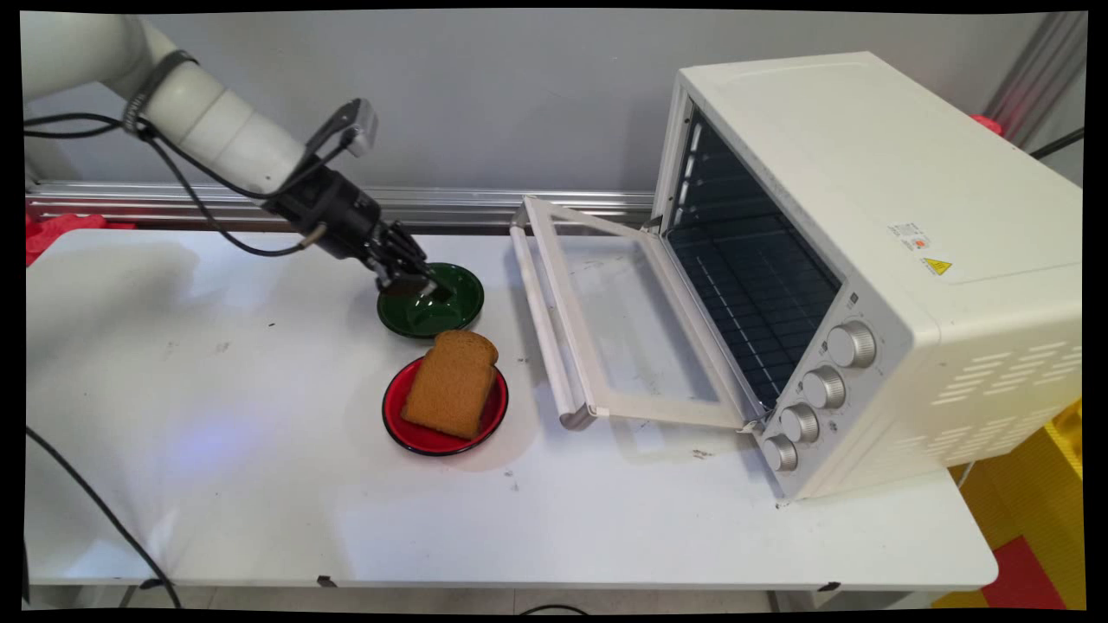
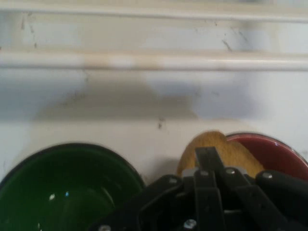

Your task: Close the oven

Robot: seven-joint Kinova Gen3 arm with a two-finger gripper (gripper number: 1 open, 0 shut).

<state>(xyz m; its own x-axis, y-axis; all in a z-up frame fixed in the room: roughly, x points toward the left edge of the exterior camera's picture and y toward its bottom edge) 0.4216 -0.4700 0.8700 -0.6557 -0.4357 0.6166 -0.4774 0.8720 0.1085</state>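
Two plates sat mid-frame on the table (image 1: 216, 484) — wide bare surface lay to their left, the open oven door (image 1: 606, 320) close on their right. The gripper (image 1: 414, 284) hung over the green plate (image 1: 446, 307); it was shut. The bread (image 1: 450, 385) lay on the red plate (image 1: 415, 433), just below.

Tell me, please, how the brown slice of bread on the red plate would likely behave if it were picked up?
The brown slice of bread looks thick and flat, so it would probably hold its shape. It overhangs the round red plate, so an edge seems reachable. Its surface looks dry and matte, likely not slippery, though a hard squeeze might dent it.
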